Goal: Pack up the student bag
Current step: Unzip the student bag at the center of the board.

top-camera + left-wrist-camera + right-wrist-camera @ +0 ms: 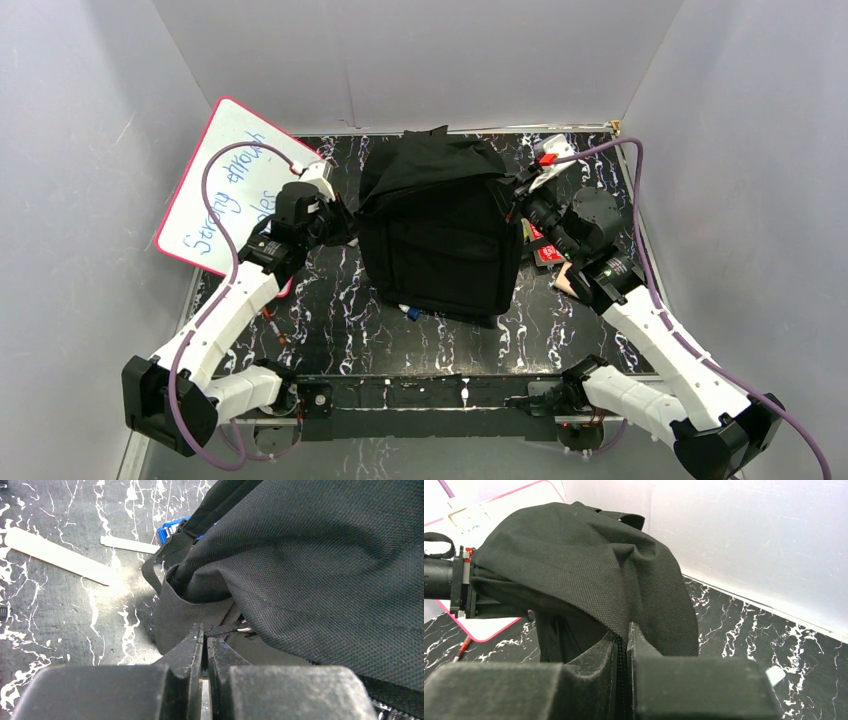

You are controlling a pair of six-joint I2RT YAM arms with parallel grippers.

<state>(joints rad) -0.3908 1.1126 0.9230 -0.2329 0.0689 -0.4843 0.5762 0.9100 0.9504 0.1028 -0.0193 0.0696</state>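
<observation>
Left gripper [205,634], jaws together on student bag zipper pull, and right gripper [624,630], jaws together on bag [440,235] cloth — bag's inside out of sight

1. Bag [440,230]: large, black, soft woven fabric, with a front pocket.
2. Its top fabric is lifted and bunched, with a strap loop showing.
3. It sits right of the whiteboard [225,190].

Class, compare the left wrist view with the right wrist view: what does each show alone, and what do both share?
Left wrist only: two pale flat strips and a blue item. Right wrist only: the pink-rimmed whiteboard and the wall. Both: the student bag on the black marbled table, with the left gripper and right gripper each shut on it.
</observation>
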